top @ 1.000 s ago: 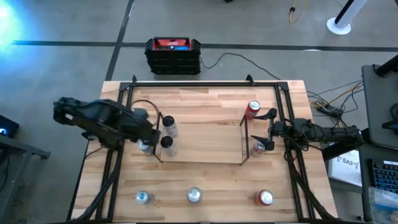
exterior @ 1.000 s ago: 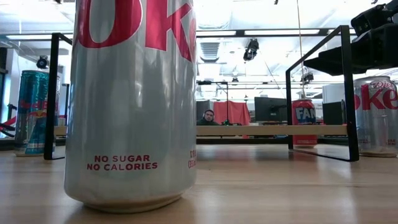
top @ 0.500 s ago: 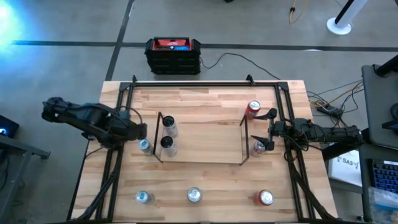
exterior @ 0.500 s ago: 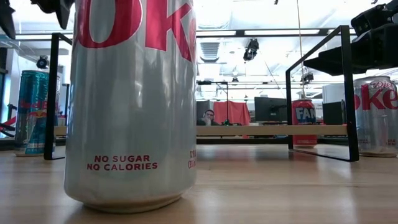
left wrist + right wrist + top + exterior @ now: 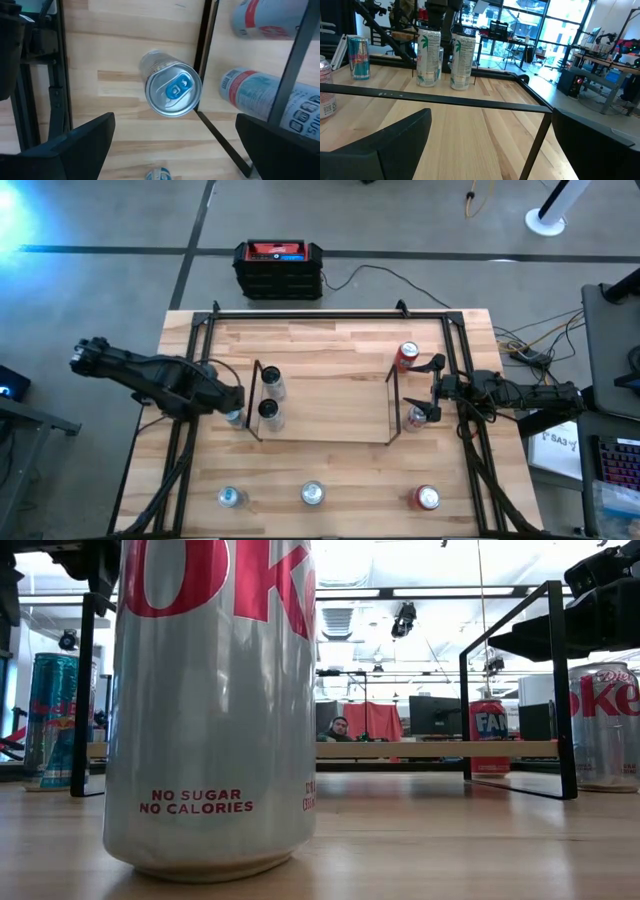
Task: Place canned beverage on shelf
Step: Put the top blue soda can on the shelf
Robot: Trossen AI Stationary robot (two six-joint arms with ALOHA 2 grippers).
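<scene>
The shelf (image 5: pixel 325 402), thin black metal end frames over a pale wood deck, sits mid-table and holds two dark-topped cans (image 5: pixel 270 390) at its left end. Just outside that end stands a silver can with a blue tab (image 5: pixel 172 90), directly under the left end effector (image 5: pixel 232 400), whose fingers are spread wide. The right end effector (image 5: pixel 432 388), also spread, waits at the shelf's right end between a red can (image 5: pixel 407 356) and a silver one (image 5: pixel 416 418). Three more cans (image 5: pixel 313 495) line the smooth wooden table's (image 5: pixel 330 470) near edge.
</scene>
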